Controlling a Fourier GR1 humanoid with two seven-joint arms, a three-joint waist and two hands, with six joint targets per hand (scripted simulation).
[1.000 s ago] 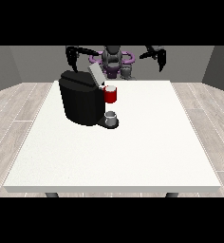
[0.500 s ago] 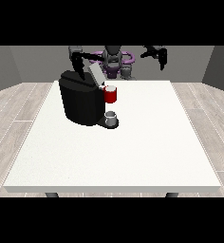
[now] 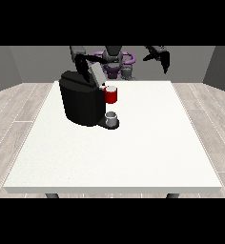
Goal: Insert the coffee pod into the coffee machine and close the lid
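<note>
White table (image 3: 133,152) carries the coffee machine (image 3: 81,102), its lid (image 3: 94,72) raised, apparently for loading; the hand at the view's left (image 3: 83,71) hovers there, finger pose unreadable.

The bulky black coffee machine (image 3: 81,102) stands upright at the white table's far left part, its grey lid (image 3: 96,74) raised and tilted. A small grey thing (image 3: 111,116) sits on its base.
</note>
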